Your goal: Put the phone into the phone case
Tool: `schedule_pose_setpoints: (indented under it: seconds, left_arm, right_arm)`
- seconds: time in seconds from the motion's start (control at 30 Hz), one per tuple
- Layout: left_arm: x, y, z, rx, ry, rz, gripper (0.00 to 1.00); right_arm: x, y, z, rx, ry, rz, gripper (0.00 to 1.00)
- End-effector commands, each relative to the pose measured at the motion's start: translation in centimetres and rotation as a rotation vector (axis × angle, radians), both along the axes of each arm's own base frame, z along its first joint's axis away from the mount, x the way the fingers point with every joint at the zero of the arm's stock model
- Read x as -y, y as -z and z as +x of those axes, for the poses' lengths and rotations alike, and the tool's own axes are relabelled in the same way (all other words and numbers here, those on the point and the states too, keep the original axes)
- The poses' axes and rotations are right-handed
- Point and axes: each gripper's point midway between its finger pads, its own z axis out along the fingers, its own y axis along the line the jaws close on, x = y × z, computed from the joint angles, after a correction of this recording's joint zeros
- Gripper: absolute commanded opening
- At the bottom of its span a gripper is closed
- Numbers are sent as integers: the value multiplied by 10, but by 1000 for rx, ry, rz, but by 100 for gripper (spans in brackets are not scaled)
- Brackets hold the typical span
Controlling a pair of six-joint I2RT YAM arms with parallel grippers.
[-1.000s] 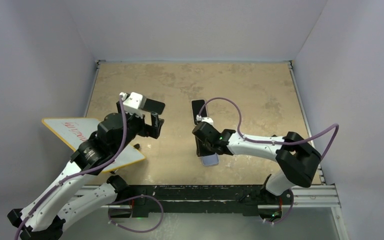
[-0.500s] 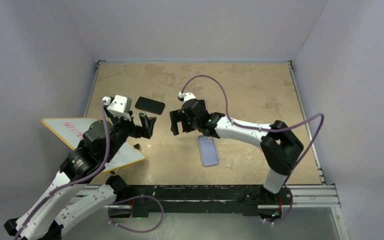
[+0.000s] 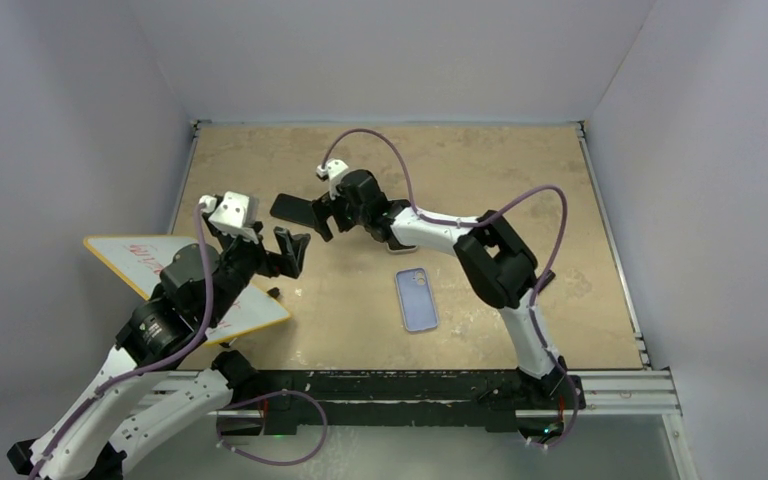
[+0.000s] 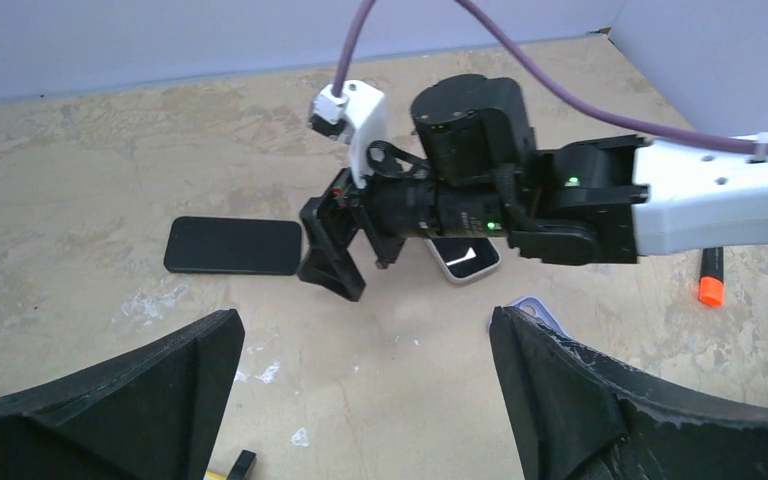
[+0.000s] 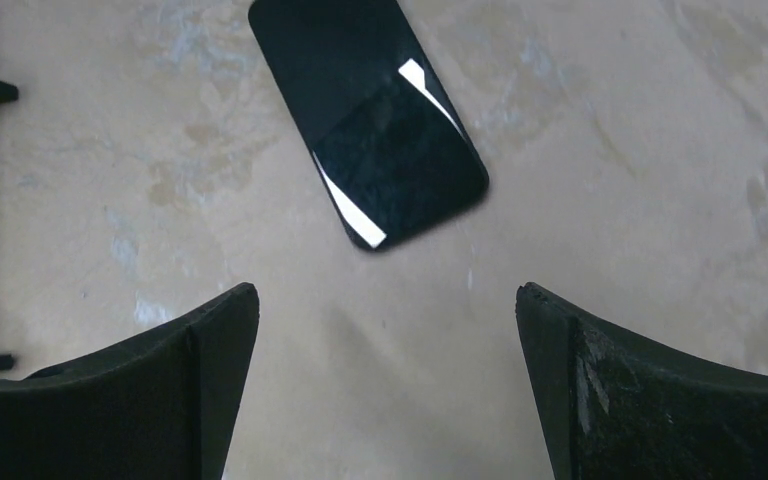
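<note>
A black phone lies flat, screen up, at the left-middle of the table. It also shows in the left wrist view and the right wrist view. The lavender phone case lies flat near the table's middle, apart from both grippers; its corner shows beside my left finger. My right gripper stands open just right of the phone's end, with nothing between its fingers. My left gripper is open and empty a little nearer than the phone.
A second phone with a pale rim lies under my right arm. An orange marker rests further right. A yellow-edged whiteboard overhangs the table's left edge under my left arm. Walls enclose the table on three sides.
My right gripper opened, left the lavender case on the table and swung back and left to the black phone. My left arm drew back a little, uncovering the rest of the phone.
</note>
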Motion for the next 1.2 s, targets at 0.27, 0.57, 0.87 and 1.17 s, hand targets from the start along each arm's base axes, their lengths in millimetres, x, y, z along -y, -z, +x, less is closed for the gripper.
schedule_pose_setpoints:
  seconds: [0.27,0.57,0.87,1.17]
  left_arm:
    - [-5,-10,-3,38,-13,-45,100]
    - [-4,-9,-1,33,-13,-38,100]
    - [-4,-8,0,34,-20,-34,100]
    - [-6,-8,1,35,-29,-31,100]
  right_arm:
    - [-74,5,53,152,-193,-4,99]
    - [-89,27,68,180,-243,-46,98]
    - [-80,38,58,137,-224,-77,89]
    - [-58,39,41,85,-200,-78,68]
